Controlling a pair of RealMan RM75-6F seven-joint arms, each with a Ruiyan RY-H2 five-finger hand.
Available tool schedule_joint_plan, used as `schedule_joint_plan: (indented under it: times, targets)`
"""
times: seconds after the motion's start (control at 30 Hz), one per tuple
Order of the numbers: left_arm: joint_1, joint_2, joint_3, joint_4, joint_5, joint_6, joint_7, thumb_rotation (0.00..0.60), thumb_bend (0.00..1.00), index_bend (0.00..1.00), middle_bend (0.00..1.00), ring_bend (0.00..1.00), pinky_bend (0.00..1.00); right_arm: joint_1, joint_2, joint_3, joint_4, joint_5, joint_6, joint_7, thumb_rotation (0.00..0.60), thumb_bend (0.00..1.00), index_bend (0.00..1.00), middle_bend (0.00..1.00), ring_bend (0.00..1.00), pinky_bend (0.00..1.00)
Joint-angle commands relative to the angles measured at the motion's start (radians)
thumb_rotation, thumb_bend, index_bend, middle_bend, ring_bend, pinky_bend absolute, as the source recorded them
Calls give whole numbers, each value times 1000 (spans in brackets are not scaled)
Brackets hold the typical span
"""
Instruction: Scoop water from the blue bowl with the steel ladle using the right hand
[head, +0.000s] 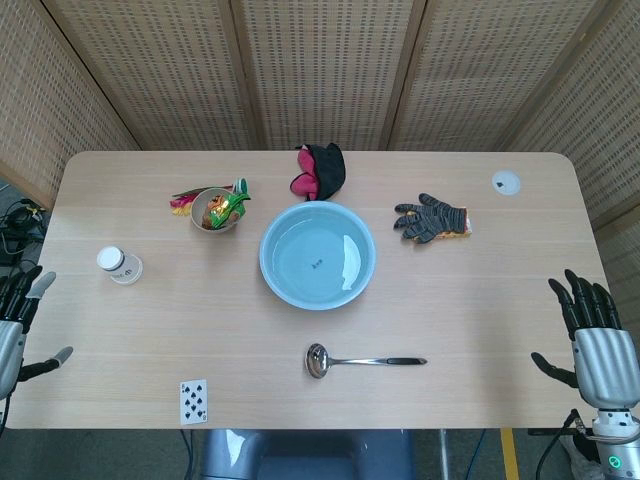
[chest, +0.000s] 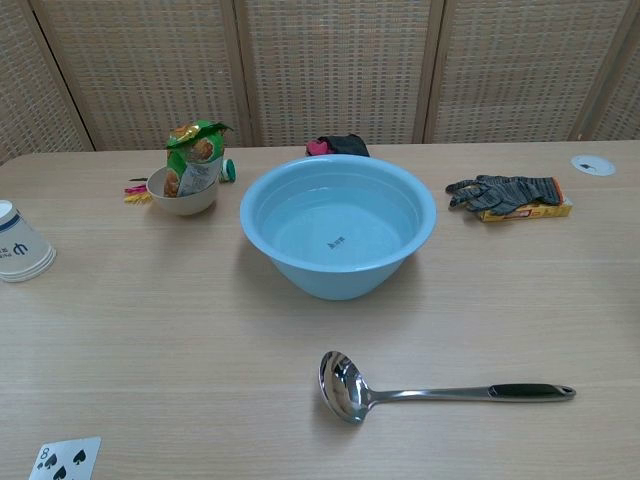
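A light blue bowl (head: 317, 254) (chest: 338, 223) holding clear water sits at the table's middle. In front of it lies the steel ladle (head: 362, 360) (chest: 440, 391), cup to the left and black-tipped handle pointing right. My right hand (head: 596, 335) hovers off the table's right edge, fingers spread, holding nothing, well to the right of the ladle handle. Off the left edge my left hand (head: 20, 325) also hangs with fingers apart and nothing in it. The chest view shows neither hand.
A small bowl of snack packets (head: 217, 209) (chest: 186, 176) and a paper cup (head: 119, 265) (chest: 19, 243) stand left. A grey glove on a yellow box (head: 434, 219) (chest: 510, 193), a dark cloth (head: 320, 171), a white disc (head: 506, 182) and a playing card (head: 194, 401) lie around.
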Motion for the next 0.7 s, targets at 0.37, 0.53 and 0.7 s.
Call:
schedule_joint_plan:
  times: [0.37,0.53,0.7]
  targets:
    - [-2,-4,-2,1,-2,-6,13,600,0,0,0,0,0,20,-3,-9,-3,-5,-44,-28,600,0,0,463,370,175]
    - [-5,-9,-12,5,-25,-11,17,600,0,0,0,0,0,99,-21,-15,30,-22,-176,-43,600,0,0,818,728,821]
    - [-13,-17,-25,11,-57,-26,30,600,0,0,0,0,0,214,-24,-34,19,-9,-398,-45,600,0,95,976,899,999]
